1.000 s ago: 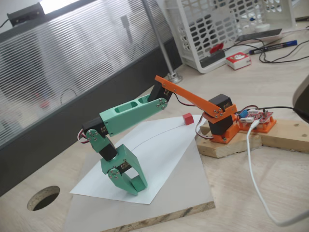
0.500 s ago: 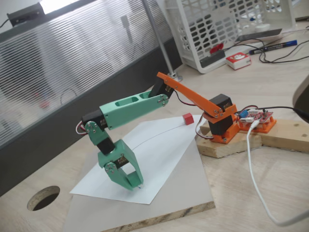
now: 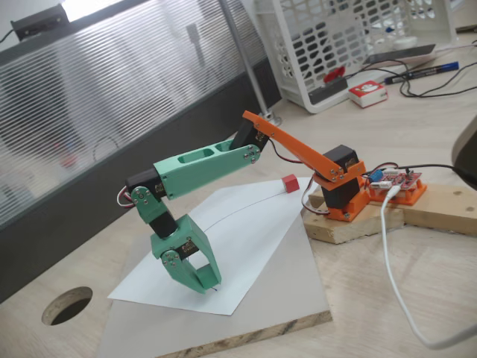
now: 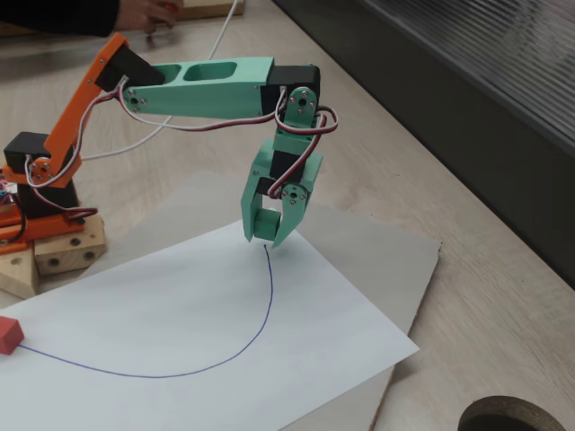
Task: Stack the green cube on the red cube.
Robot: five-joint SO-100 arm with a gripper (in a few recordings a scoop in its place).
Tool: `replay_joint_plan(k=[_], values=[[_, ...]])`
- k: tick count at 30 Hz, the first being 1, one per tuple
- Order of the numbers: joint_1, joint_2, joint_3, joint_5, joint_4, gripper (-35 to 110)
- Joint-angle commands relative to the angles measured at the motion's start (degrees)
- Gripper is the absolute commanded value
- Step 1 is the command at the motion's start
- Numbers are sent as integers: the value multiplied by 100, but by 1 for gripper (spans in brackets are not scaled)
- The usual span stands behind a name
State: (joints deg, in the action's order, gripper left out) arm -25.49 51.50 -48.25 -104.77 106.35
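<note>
The gripper [image 4: 267, 235] is held just above the white paper sheet [image 4: 180, 332], at the far end of the drawn blue line [image 4: 260, 314], and it points steeply downward. Between its two green fingers a green block is seen in a fixed view; this is judged to be the green cube [image 4: 266, 224], clenched in the claw and lifted clear of the paper, though its colour matches the fingers and the edges are hard to separate. In the other fixed view the gripper [image 3: 200, 282] is seen from the side, and the cube cannot be made out there.

The red cube [image 3: 290, 183] is left at the opposite end of the drawn line, near the arm's orange base [image 3: 344, 195] on its wooden block [image 3: 350, 224], well apart from the gripper. It is also seen at the picture's left edge [image 4: 9, 334].

The low carrying height is probably kept so that the load is moved safely along the line toward the red cube.
</note>
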Motion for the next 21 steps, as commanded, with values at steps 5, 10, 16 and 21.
replay_joint_plan(k=[5,10,16,21], values=[[-62,369,26,-26,9,9],[-62,369,18,-26,9,9],[-62,369,18,-9,18,9],[-62,369,9,-18,18,9]])
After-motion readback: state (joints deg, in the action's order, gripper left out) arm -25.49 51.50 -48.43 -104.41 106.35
